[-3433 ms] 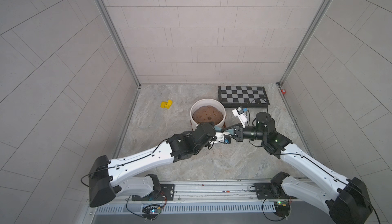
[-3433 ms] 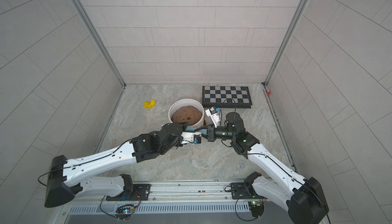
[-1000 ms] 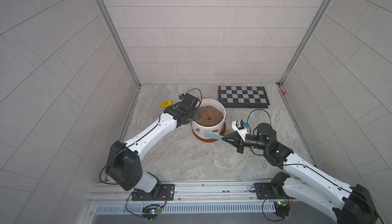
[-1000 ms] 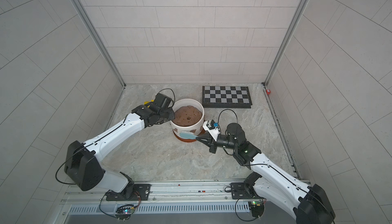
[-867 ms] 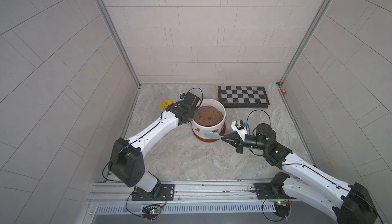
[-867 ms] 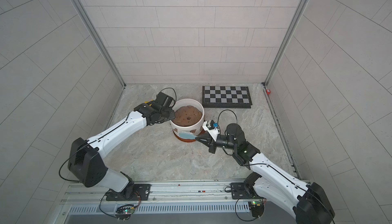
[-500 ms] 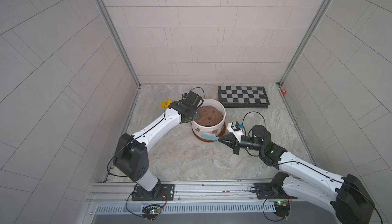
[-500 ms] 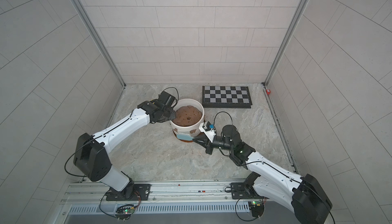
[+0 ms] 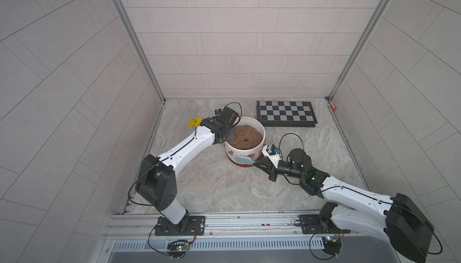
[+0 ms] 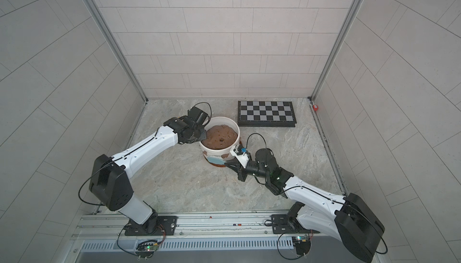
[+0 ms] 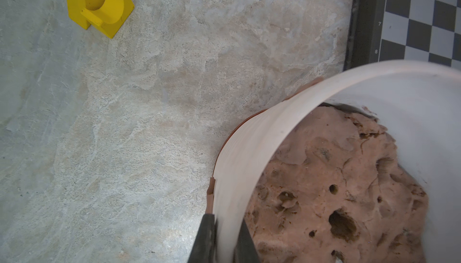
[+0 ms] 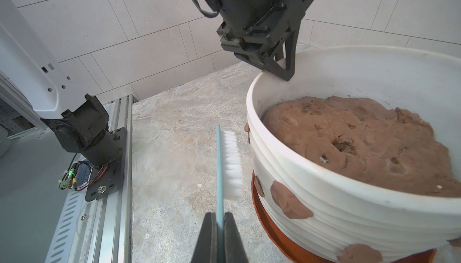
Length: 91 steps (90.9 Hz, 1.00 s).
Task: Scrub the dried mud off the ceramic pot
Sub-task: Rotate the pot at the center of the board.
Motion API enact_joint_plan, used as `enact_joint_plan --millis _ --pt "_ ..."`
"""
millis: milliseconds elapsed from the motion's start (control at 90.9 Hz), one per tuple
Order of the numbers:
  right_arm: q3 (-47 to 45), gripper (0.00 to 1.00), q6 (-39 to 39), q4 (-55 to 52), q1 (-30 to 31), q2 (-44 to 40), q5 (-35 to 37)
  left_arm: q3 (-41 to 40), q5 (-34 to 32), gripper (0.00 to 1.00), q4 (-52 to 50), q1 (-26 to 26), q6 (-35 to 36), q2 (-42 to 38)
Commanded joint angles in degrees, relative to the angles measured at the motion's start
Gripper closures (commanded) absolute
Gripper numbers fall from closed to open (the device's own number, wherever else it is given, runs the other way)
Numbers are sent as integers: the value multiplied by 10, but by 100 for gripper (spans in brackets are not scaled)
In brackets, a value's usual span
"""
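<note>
The white ribbed ceramic pot (image 9: 243, 152) (image 10: 217, 152) stands on an orange-brown saucer (image 12: 269, 231), filled with a brown soil mound (image 9: 245, 137). Dried mud blotches (image 12: 289, 200) (image 9: 230, 153) stick to its front wall. My left gripper (image 11: 225, 220) (image 9: 230, 137) (image 12: 287, 72) is shut on the pot's rim, one finger outside and one inside. My right gripper (image 12: 220, 215) (image 9: 260, 165) is shut on the handle of a teal brush (image 12: 228, 164) (image 9: 243, 160). Its white bristles face the pot's wall with a narrow gap.
A chessboard (image 9: 285, 113) lies behind the pot to the right. A yellow block (image 11: 99, 7) (image 9: 194, 122) sits on the stone floor behind the left arm. Tiled walls close in three sides, and the arms' mounting rail (image 9: 249, 224) runs along the front.
The left gripper has closed onto the pot's rim. The right arm has brought the brush leftward, up beside the pot's front wall.
</note>
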Motion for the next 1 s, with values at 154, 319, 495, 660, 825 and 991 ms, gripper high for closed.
enact_joint_plan --millis 154,319,495,660,825,991 --pt "5 100 -19 22 6 23 19 28 3 100 -24 2 35 25" --pt "2 100 -50 35 35 45 75 29 1 100 -24 2 47 32" --pt "-6 100 -59 92 53 83 136 30 4 100 -20 2 53 33" --pt "1 100 -62 120 57 126 162 29 10 100 -17 2 63 34" --pt "-3 100 -58 107 58 139 176 28 12 100 -13 2 73 34" --pt "-22 100 -55 94 62 130 197 27 14 100 -11 2 80 35"
